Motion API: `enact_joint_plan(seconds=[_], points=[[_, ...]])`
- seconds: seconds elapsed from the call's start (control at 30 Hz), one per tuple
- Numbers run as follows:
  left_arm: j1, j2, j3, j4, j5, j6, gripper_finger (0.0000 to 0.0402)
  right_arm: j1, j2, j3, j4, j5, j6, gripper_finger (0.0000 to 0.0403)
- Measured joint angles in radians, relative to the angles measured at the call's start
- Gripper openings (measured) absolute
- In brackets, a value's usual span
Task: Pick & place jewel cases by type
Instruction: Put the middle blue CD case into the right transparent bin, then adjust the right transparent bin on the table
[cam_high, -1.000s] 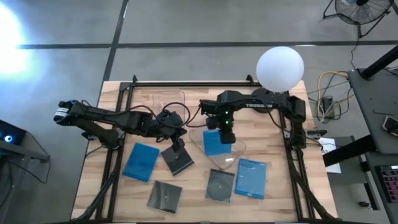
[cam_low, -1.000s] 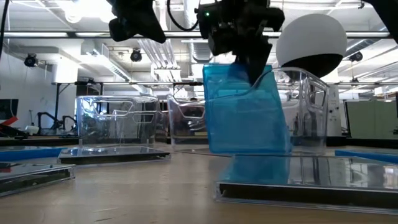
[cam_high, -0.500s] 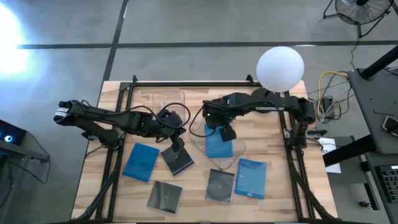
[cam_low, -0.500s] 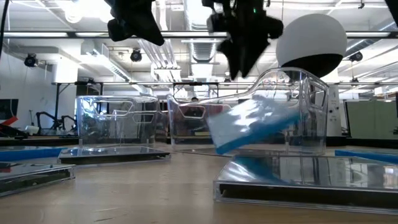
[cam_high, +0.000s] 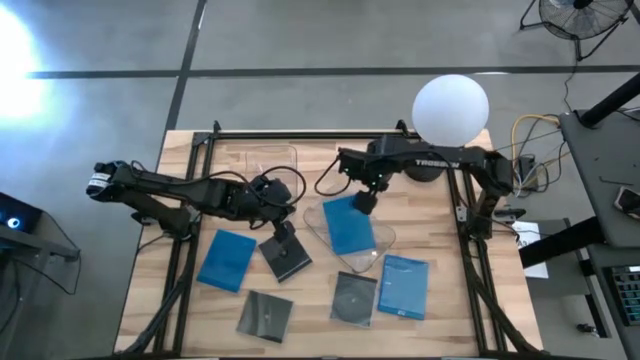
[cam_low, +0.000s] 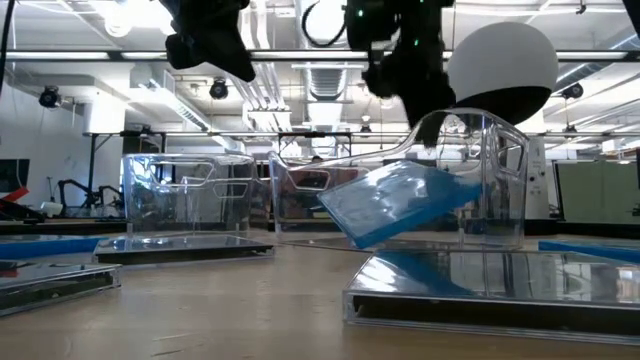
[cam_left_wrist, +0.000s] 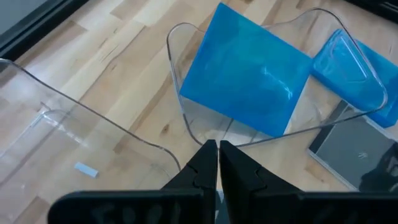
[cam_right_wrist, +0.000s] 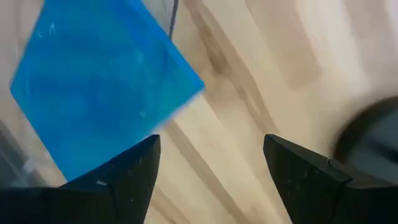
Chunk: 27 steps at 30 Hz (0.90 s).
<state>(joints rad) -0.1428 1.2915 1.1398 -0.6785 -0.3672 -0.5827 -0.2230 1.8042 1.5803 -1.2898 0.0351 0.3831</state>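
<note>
Wooden table (cam_high: 440, 290) — jewel cases (cam_high: 227, 260), bins (cam_high: 375, 240)

Two clear bins (cam_high: 362, 240) (cam_high: 262, 160), white globe (cam_high: 450, 108), perhaps a lamp.

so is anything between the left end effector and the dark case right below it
Nothing visible. In the high view the left end effector sits just above the dark jewel case, with bare table around it. The blue case lies off to one side, not in the path.

three blue jewel cases (cam_high: 348, 224), three dark (cam_high: 287, 258)
</note>
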Motion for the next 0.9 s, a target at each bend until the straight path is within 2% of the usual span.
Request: enact_joint_plan(seconds=[0.13,0.33,0.37,0.5,0.7,0.8,0.9], points=[[0.0,0.0,0.0,-0.009,0.0,-0.001,0.0,-0.005,0.0,-0.076,0.153,-0.096,0.082,0.0274],[-0.002,0.0,0.0,-0.024,0.002,-0.002,0.0,-0.004,0.006,-0.125,0.385,-0.313,0.092,0.0274],[-0.002,0.0,0.0,-0.027,0.003,0.0,0.0,-0.002,0.0,-0.122,0.423,-0.32,0.091,0.0274],[-0.002,0.0,0.0,-0.038,0.002,0.002,0.0,0.009,-0.027,-0.084,0.497,-0.261,0.067,0.0274],[-0.002,0.0,0.0,-0.049,0.002,0.009,0.0,0.008,-0.057,-0.046,0.3,-0.006,0.035,0.0274],[-0.002,0.0,0.0,-0.051,0.002,0.01,0.0,0.034,-0.071,-0.046,0.268,0.048,-0.096,0.0273],[-0.002,0.0,0.0,-0.059,0.002,0.024,0.0,0.09,-0.064,-0.048,0.31,0.107,-0.34,0.0267]])
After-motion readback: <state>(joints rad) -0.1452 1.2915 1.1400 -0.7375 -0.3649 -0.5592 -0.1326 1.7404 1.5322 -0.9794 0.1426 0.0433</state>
